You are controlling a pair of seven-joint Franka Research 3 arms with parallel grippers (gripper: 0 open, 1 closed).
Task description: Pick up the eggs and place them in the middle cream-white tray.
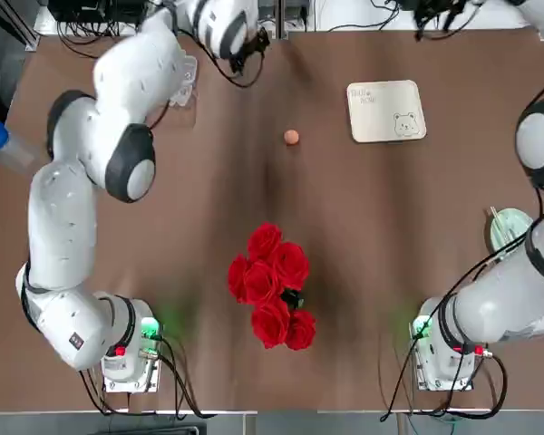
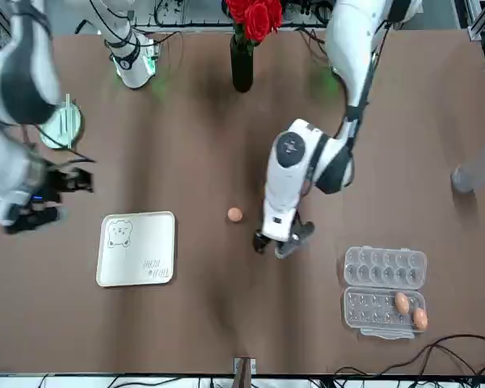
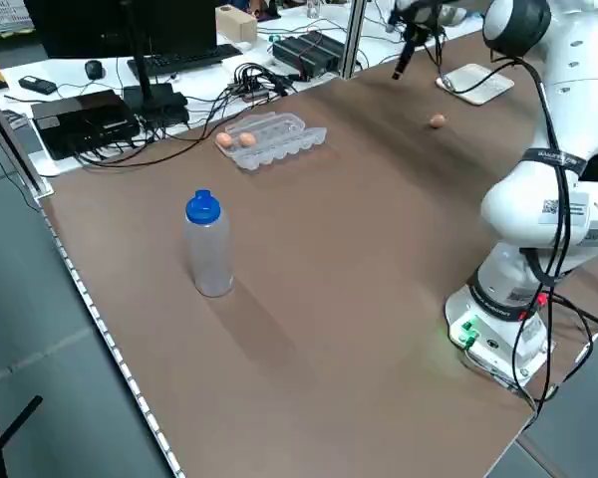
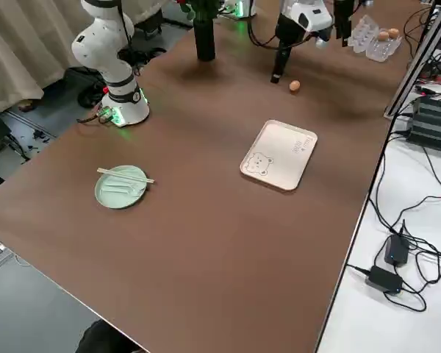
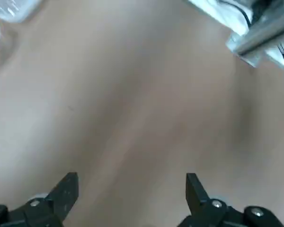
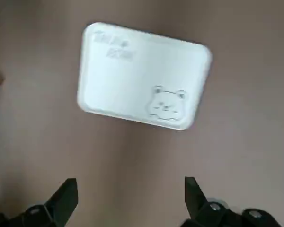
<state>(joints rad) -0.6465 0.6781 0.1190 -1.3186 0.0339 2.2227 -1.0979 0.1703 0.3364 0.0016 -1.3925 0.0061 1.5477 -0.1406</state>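
Overhead and front views share the tray (image 1: 386, 111) (opposite directions), wrist cameras close above table (image 5: 132, 104)

One small orange-brown egg (image 2: 234, 214) loose on the bare tabletop (image 2: 226, 323), near the cream-white tray (image 2: 137, 249) but apart from it. Two more eggs (image 2: 410, 310), seemingly touching, in a clear carton (image 2: 384, 289). Tray flat, rectangular, round-cornered, bear drawing, holding nothing.

Brown table (image 1: 363, 217) w/ egg (image 1: 291, 137), tray (image 1: 386, 111), carton (image 2: 384, 291), plate (image 4: 120, 187).
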